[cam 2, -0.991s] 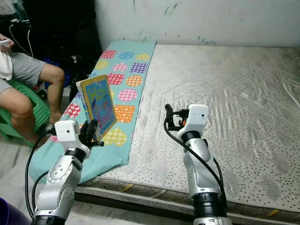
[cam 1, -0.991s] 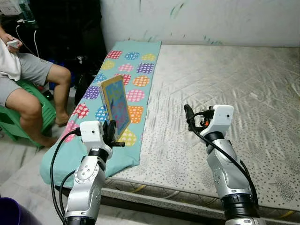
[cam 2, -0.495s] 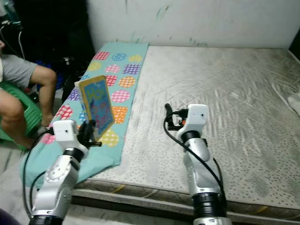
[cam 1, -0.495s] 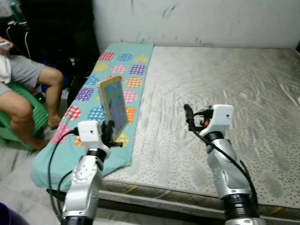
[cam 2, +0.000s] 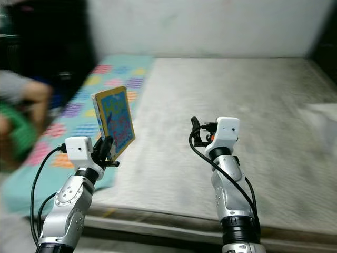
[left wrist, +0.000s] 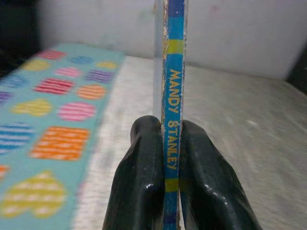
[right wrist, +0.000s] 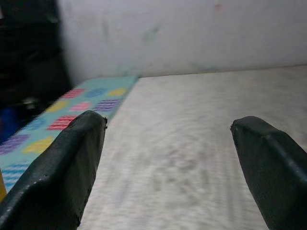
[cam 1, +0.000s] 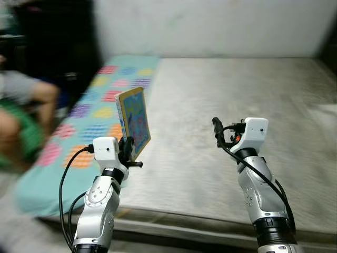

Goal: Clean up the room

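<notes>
Left gripper (left wrist: 165,184) clamped tight on the lower edge of a thin picture book (cam 1: 135,122), both black fingers (left wrist: 139,177) pressed flat against its covers with the blue spine between them, lettered "MANDY STANLEY". Book held upright above the pincer, slightly tilted, yellow-bordered cover with blue and pink artwork turned toward the right arm. Raised off the bed, touching nothing but the fingers.

Beyond and below the pincer, a bare grey quilted mattress (cam 1: 226,89) running back to a pale wall (cam 1: 210,26). To the pincer's left, a teal cloth (cam 1: 79,121) printed with coloured striped and dotted shapes, laid along the mattress edge and hanging over its near corner. Farther left again, past the cloth, a blurred seated person (cam 1: 23,105) on something green, probably a plastic stool, though too smeared to be sure.

Right gripper (right wrist: 168,158) held up at about the same height, well apart from the book, fingers spread wide with nothing between them, just mattress and the far end of the teal cloth seen through the gap. Pointed out over the middle of the bed toward the wall. A black cable looped from the right wrist down along the silver forearm (cam 1: 258,190).
</notes>
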You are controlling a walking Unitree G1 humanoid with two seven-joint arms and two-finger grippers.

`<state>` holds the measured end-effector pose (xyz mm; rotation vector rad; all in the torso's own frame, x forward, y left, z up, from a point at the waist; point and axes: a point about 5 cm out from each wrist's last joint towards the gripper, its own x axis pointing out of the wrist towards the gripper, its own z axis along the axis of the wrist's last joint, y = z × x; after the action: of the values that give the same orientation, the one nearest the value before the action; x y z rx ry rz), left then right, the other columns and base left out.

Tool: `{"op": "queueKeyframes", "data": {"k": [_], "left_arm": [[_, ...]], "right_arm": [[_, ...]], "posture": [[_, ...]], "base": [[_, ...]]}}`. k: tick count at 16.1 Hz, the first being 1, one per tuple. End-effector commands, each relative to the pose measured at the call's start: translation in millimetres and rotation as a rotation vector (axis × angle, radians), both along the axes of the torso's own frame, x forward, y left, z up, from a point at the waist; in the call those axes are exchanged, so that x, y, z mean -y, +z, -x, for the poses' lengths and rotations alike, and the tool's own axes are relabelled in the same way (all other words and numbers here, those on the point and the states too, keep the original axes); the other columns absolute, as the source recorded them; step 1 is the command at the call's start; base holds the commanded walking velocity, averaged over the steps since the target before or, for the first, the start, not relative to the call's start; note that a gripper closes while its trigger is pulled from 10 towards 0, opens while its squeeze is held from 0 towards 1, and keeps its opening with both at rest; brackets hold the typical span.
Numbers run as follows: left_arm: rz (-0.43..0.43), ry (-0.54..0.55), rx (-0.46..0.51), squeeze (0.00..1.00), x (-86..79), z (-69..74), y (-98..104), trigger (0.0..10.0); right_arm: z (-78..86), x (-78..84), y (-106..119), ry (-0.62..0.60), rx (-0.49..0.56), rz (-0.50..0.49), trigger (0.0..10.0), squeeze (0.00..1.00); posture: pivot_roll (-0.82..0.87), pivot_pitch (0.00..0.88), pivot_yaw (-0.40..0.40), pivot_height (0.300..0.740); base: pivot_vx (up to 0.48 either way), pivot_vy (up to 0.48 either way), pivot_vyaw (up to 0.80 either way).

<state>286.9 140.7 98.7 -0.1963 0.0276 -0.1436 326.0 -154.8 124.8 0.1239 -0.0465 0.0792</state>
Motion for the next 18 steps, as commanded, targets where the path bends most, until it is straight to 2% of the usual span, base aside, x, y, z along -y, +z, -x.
{"op": "queueKeyframes", "data": {"k": [1, 6, 15, 18], "left_arm": [[-0.004, 0.013, 0.040, 0.00, -3.8, -2.6, 9.3, 10.0], [-0.006, 0.015, 0.038, 0.00, -3.4, -2.1, 8.7, 10.0], [0.019, 0.038, 0.035, 0.00, -4.4, -1.4, 7.7, 10.0], [0.015, -0.019, 0.071, 0.00, -2.0, 0.5, 11.4, 10.0]], "right_arm": [[-1.9, -5.2, 4.9, 0.013, 0.018, -0.006, 10.0, 0.00], [-0.8, -4.5, 3.6, 0.008, 0.016, -0.005, 10.0, 0.00], [-0.7, -2.8, 3.6, 0.005, 0.015, 0.002, 10.0, 0.00], [-1.0, -1.6, 3.2, -0.001, 0.009, -0.004, 10.0, 0.00]], "posture": [[-0.08, 0.000, 0.058, 0.740], [-0.08, 0.000, 0.059, 0.740], [-0.08, 0.000, 0.055, 0.740], [-0.09, 0.000, 0.056, 0.740]], "base": [[0.000, -0.386, 0.00], [0.000, -0.376, 0.00], [0.000, 0.000, 0.00], [0.000, 0.000, -0.17]]}}
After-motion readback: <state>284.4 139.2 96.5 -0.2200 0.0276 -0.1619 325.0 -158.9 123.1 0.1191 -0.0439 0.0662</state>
